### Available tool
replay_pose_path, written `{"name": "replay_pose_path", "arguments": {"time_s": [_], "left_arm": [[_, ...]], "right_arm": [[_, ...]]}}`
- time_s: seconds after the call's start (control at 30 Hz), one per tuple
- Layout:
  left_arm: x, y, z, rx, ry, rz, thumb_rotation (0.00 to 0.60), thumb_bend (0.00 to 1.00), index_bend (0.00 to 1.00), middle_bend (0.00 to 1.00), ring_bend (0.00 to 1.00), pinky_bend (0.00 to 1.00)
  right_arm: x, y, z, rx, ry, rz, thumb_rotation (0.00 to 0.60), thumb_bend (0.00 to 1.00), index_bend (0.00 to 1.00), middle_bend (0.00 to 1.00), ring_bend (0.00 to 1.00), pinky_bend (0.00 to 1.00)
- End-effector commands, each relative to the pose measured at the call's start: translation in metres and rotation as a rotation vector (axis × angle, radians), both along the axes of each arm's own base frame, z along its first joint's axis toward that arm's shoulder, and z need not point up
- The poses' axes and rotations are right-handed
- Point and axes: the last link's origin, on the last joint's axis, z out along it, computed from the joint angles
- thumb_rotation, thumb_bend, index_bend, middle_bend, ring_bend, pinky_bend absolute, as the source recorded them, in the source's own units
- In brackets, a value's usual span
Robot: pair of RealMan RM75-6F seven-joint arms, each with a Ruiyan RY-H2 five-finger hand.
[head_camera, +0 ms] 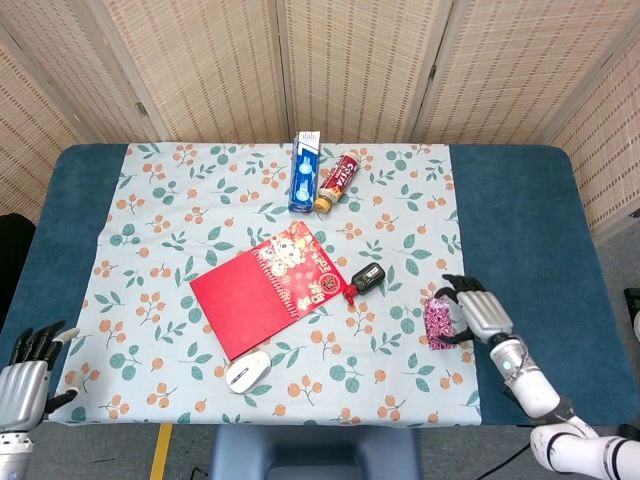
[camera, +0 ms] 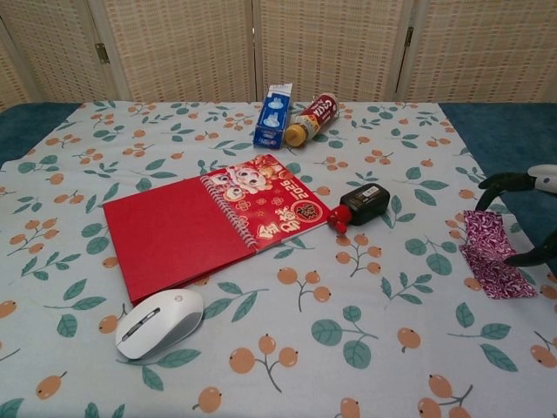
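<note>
- Fingers (camera: pixel 494 181) of right hand (head_camera: pixel 478 311) curled, gripping one purple patterned packet (camera: pixel 482 234) — lifted edge-up, touching a second purple packet (camera: pixel 498 279) lying flat at tablecloth's (head_camera: pixel 180 200) 4 o'clock edge.
- Left hand (head_camera: pixel 24 372) at 8 o'clock, off the table corner — fingers spread, holding nothing.
- Black bottle (head_camera: pixel 367 278) near centre; red notebook (head_camera: pixel 262 286) at its 9 o'clock; white mouse (head_camera: pixel 247 371) at 7 o'clock.
- Blue box (head_camera: pixel 304 173) and red-labelled bottle (head_camera: pixel 337 181) at 12 o'clock.

blue table (head_camera: pixel 520 210), floral cloth (head_camera: pixel 200 210) on it
</note>
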Motion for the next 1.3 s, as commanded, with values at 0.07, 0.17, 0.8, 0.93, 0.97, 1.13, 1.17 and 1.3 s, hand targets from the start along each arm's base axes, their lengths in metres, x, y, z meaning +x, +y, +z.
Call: {"name": "replay_pose_path", "arguments": {"time_s": [0.07, 0.17, 0.8, 0.93, 0.97, 1.13, 1.17, 1.3], "left_arm": [[0.001, 0.001, -0.001, -0.004, -0.002, -0.004, 0.600, 0.43, 0.23, 0.13, 0.13, 0.00], [0.001, 0.000, -0.002, -0.005, -0.004, -0.007, 0.600, 0.43, 0.23, 0.13, 0.13, 0.00], [-0.003, -0.003, 0.000, 0.004, -0.008, 0.007, 0.600, 0.43, 0.22, 0.13, 0.13, 0.00], [-0.003, -0.003, 0.000, 0.002, -0.008, 0.008, 0.600, 0.43, 0.22, 0.13, 0.14, 0.00], [-0.003, -0.003, 0.000, 0.003, -0.008, 0.008, 0.600, 0.43, 0.22, 0.13, 0.14, 0.00], [-0.004, -0.003, 0.000, 0.004, -0.007, 0.009, 0.600, 0.43, 0.22, 0.13, 0.14, 0.00], [-0.004, -0.003, 0.001, 0.004, -0.007, 0.009, 0.600, 0.43, 0.22, 0.13, 0.14, 0.00], [-0.004, -0.004, 0.001, 0.008, -0.006, 0.011, 0.600, 0.43, 0.22, 0.13, 0.14, 0.00]], "right_arm": [[-0.011, 0.015, -0.004, 0.008, -0.003, -0.008, 0.539, 0.21, 0.27, 0.09, 0.00, 0.00], [-0.013, 0.017, -0.007, 0.011, -0.006, -0.008, 0.540, 0.21, 0.27, 0.09, 0.00, 0.00], [-0.020, 0.012, -0.021, 0.034, 0.010, -0.006, 0.541, 0.21, 0.22, 0.09, 0.00, 0.00], [-0.020, 0.013, -0.021, 0.038, 0.016, -0.006, 0.539, 0.20, 0.21, 0.09, 0.00, 0.00], [-0.021, 0.014, -0.021, 0.041, 0.017, -0.006, 0.539, 0.21, 0.21, 0.09, 0.00, 0.00], [-0.022, 0.016, -0.021, 0.046, 0.024, -0.006, 0.540, 0.21, 0.21, 0.09, 0.00, 0.00], [-0.022, 0.017, -0.021, 0.049, 0.025, -0.006, 0.540, 0.21, 0.21, 0.09, 0.00, 0.00], [-0.022, 0.018, -0.020, 0.048, 0.022, -0.003, 0.540, 0.21, 0.21, 0.09, 0.00, 0.00]]}}
